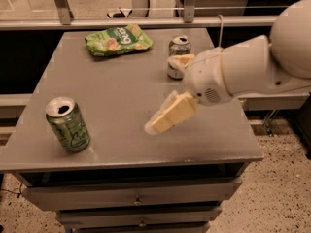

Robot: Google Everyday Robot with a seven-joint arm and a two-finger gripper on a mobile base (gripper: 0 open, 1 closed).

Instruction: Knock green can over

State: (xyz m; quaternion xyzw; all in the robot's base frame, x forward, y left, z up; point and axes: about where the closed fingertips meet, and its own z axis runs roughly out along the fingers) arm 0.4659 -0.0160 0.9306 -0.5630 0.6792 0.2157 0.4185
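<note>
End effector [160, 95] over table [112, 81], apart from upright green can [68, 125]

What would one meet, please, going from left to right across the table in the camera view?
green can → green snack bag → gripper, over the middle of the table; the silver can overlaps the gripper, so it is left out.

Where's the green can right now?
Camera view: the green can stands upright at the table's front-left corner, apart from the end effector, which hovers open mid-table to its right.
</note>
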